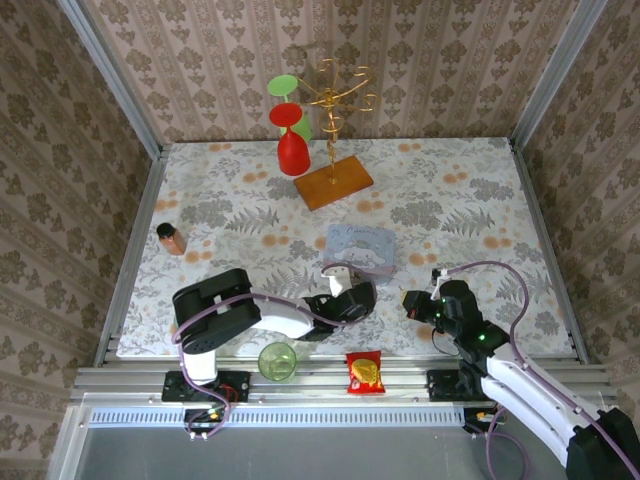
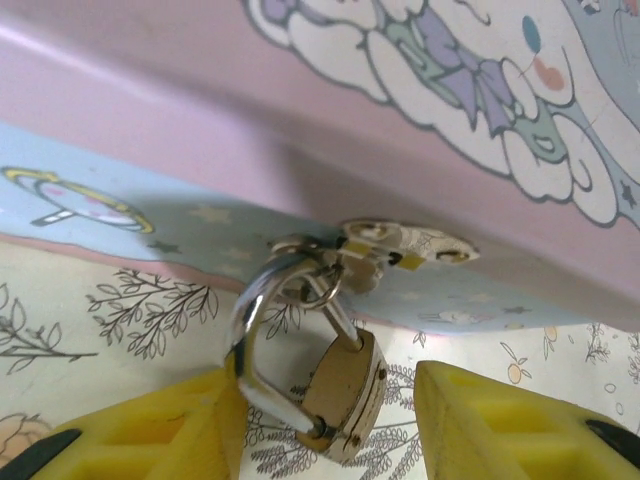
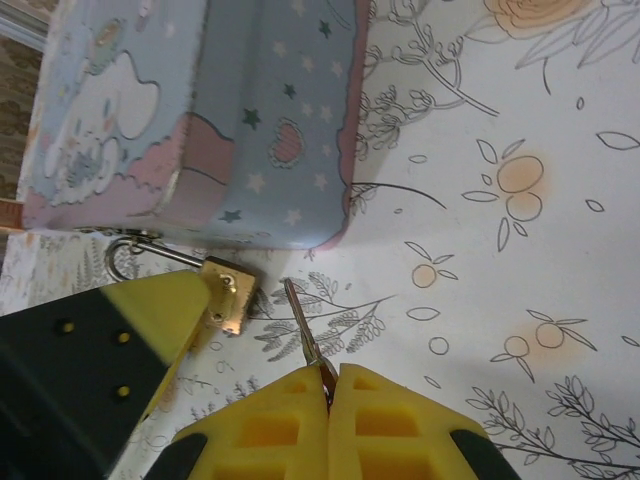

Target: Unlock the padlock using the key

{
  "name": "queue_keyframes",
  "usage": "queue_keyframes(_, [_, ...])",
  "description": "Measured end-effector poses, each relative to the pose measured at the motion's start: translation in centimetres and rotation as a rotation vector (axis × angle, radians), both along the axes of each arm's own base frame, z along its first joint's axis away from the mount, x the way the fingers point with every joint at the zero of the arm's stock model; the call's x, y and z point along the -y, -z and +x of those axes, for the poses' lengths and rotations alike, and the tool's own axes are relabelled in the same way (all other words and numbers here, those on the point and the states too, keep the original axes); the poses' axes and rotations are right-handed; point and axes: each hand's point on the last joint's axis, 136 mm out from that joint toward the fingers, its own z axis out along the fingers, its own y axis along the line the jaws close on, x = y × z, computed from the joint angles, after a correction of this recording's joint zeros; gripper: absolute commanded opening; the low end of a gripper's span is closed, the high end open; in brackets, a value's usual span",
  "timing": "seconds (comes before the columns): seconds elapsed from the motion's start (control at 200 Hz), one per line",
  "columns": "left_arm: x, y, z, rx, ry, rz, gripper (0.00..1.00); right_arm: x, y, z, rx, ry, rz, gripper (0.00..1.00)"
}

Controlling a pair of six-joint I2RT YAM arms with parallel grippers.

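Observation:
The brass padlock (image 2: pixel 345 395) hangs by its silver shackle (image 2: pixel 250 340) from the hasp (image 2: pixel 400 245) of the pastel tin box (image 1: pixel 360 250). My left gripper (image 2: pixel 322 388) is open with the padlock between its yellow fingers (image 2: pixel 150 430); the left finger touches the shackle and the right one stands apart from the body. My right gripper (image 3: pixel 330 385) is shut on the slim grey key (image 3: pixel 303 325). The key's tip points toward the padlock (image 3: pixel 228 293) and stops a short gap to its right. The right gripper (image 1: pixel 415 303) sits right of the left gripper (image 1: pixel 350 300).
A gold wire rack (image 1: pixel 335 120) on a wooden base stands at the back with a red glass (image 1: pixel 292 150) and a green one. A small brown bottle (image 1: pixel 171 238) is at the left. A green cup (image 1: pixel 277 360) and a snack packet (image 1: pixel 365 372) lie at the near edge.

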Motion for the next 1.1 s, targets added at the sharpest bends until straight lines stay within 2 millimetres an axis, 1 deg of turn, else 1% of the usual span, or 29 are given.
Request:
queue_keyframes(0.065, [0.3, 0.0, 0.3, 0.013, -0.009, 0.005, 0.45, 0.0, -0.3, 0.0, 0.014, 0.000, 0.006, 0.00])
queue_keyframes(0.135, [0.5, 0.1, 0.6, 0.020, -0.015, 0.000, 0.39, 0.0, -0.5, 0.0, 0.019, 0.002, 0.009, 0.00])
queue_keyframes(0.25, [0.7, 0.4, 1.0, 0.027, -0.020, -0.014, 0.21, 0.1, -0.4, -0.1, 0.015, 0.004, 0.009, 0.00])
queue_keyframes(0.29, [0.9, 0.5, 1.1, 0.024, -0.018, -0.021, 0.16, 0.1, -0.3, -0.1, 0.011, 0.004, 0.008, 0.00])
queue_keyframes(0.385, [1.5, 0.4, 1.3, 0.014, -0.003, -0.059, 0.14, 0.1, 0.1, -0.2, -0.004, 0.004, 0.001, 0.00])
queue_keyframes(0.54, [1.6, 0.3, 1.4, -0.006, 0.027, -0.078, 0.10, 0.1, 1.0, -0.4, -0.041, -0.003, -0.009, 0.00])
queue_keyframes(0.655, [1.4, 0.2, 1.2, -0.033, 0.072, -0.094, 0.08, -1.0, 1.7, -0.8, -0.070, -0.053, 0.031, 0.00])
queue_keyframes(0.725, [1.1, 0.2, 0.9, -0.057, 0.108, -0.114, 0.04, -1.9, 2.0, -1.2, -0.097, -0.098, 0.062, 0.00])
queue_keyframes(0.77, [0.9, 0.2, 0.8, -0.074, 0.126, -0.129, 0.00, -2.5, 2.2, -1.5, -0.118, -0.128, 0.086, 0.00])
queue_keyframes(0.9, [0.6, 0.1, 0.4, -0.108, 0.176, -0.176, 0.00, -3.9, 2.0, -1.6, -0.165, -0.199, 0.191, 0.00])
queue_keyframes(1.1, [1.1, -0.6, -0.1, -0.119, 0.218, -0.247, 0.00, -5.0, 1.6, -1.4, -0.203, -0.277, 0.322, 0.00])
